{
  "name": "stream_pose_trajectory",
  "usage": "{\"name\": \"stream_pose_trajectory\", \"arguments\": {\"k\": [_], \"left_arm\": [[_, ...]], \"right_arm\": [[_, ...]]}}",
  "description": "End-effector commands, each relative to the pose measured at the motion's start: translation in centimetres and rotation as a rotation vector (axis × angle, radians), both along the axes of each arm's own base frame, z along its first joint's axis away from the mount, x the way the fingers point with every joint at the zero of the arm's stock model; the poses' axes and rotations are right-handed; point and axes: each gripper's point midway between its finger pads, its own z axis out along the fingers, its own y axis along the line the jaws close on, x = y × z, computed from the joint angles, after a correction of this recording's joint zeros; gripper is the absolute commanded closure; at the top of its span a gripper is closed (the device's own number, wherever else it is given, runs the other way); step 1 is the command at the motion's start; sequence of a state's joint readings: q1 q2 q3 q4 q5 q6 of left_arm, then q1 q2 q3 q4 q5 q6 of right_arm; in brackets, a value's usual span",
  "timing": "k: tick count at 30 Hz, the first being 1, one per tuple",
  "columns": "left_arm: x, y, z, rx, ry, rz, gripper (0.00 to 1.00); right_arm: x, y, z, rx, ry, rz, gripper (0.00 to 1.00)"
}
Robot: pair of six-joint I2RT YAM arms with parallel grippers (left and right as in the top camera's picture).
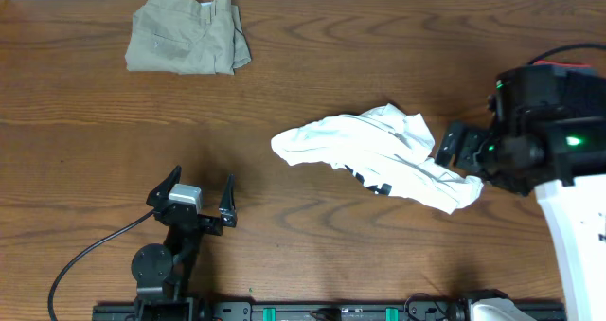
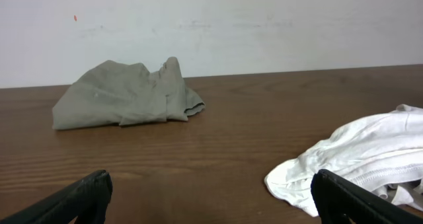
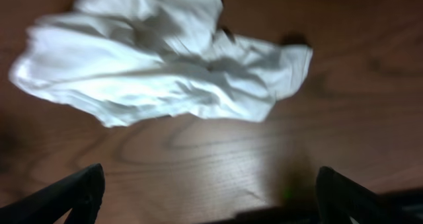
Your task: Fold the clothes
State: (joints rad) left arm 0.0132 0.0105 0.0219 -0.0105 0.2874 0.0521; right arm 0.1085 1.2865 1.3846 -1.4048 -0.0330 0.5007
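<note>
White cotton T-shirt (image 1: 379, 151) is seen crumpled in a heap on the wooden bench (image 1: 284, 94), right of centre, with a bit of black print showing at its near edge. The right gripper (image 1: 453, 152) is moving just beside the shirt's right end, jaws spread wide, nothing held. Khaki trousers (image 1: 187, 44) are bunched up at the far left, well apart from the shirt. The left gripper (image 1: 201, 184) is sat near the front edge, jaws likewise spread wide and empty.
</note>
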Motion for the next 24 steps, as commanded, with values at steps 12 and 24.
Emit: {"name": "stream_pose_trajectory", "arguments": {"k": [12, 24], "left_arm": [[0.0, -0.1, -1.3, -0.026, 0.043, -0.003, 0.02], [-5.5, -8.5, 7.8, -0.139, -0.222, -0.587, 0.02]], "right_arm": [[-1.8, -0.3, -4.8, 0.005, 0.127, -0.071, 0.01], [-2.0, -0.4, -4.8, 0.003, 0.135, -0.072, 0.01]]}}
